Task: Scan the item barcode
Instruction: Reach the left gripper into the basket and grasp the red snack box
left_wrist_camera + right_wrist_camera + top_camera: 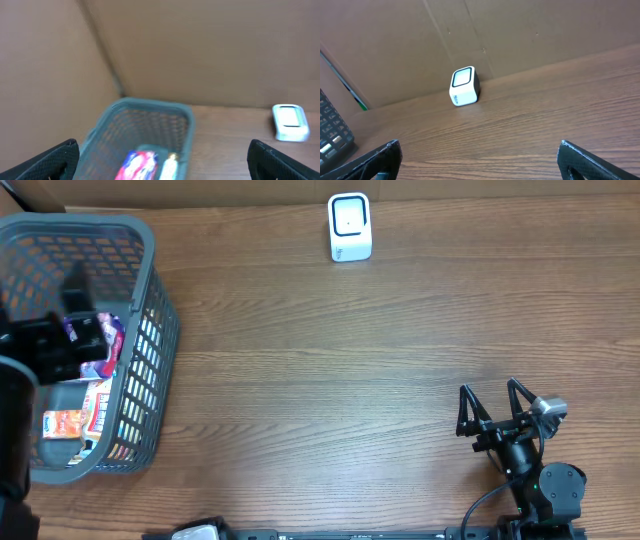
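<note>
Several item packets lie in a grey mesh basket (152, 270) at the table's left: a pink and purple one (104, 338), an orange one (64, 423) and a white one (101, 402). My left gripper (60, 340) hangs open above the basket, holding nothing. Its wrist view is blurred and shows the basket (150, 104) with a pink and blue packet (137, 165) between the wide-apart fingers (52, 161). The white barcode scanner (350, 227) stands at the table's far edge. Near the front right, my right gripper (490, 392) is open and empty, facing the scanner (464, 86).
A brown cardboard wall (520, 30) runs behind the table's far edge. The basket's dark corner (332, 132) shows at the left of the right wrist view. Bare wooden tabletop (330, 380) lies between basket, scanner and right arm.
</note>
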`<state>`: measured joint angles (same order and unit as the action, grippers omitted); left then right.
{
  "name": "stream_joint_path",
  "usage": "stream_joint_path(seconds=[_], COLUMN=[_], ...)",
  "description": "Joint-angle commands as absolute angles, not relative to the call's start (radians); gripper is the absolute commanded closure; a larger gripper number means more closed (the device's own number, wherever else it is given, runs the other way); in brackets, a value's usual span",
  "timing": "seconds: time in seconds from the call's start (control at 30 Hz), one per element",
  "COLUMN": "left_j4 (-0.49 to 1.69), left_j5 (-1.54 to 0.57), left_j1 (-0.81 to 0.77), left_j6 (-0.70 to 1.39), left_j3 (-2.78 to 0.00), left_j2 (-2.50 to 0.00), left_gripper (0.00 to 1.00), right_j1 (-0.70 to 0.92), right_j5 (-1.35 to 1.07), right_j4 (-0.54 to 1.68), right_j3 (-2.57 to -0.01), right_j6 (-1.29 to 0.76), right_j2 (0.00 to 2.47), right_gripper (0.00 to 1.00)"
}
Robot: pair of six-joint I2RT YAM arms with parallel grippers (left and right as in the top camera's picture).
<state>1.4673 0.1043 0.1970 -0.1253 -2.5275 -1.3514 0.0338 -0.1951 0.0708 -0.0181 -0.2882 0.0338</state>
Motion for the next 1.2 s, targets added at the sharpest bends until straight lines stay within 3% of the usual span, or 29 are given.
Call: stream_joint_path(seconds=[0.0, 0.73, 1.17], left_j4=[1.507, 1.641, 1.665], left_j5=[0.183, 0.089, -0.025], left_j1=[0.242, 0.384, 0.587], left_j6=[-0.088, 0.211, 0.100], left_j3=[-2.517, -2.463, -2.462], left_j2=[-1.405, -1.713, -1.728], left_gripper=[0.00, 0.00, 0.00], right_j1=[0.038, 0.038, 0.038], right_j5=[-0.195, -0.195, -0.195], right_j4=[0.065, 0.065, 0.065], right_j3=[-0.008, -0.008, -0.008], right_j6=[-0.289, -0.289, -0.289], right_j2=[0.031, 0.031, 0.031], right_gripper=[0.00, 0.00, 0.00])
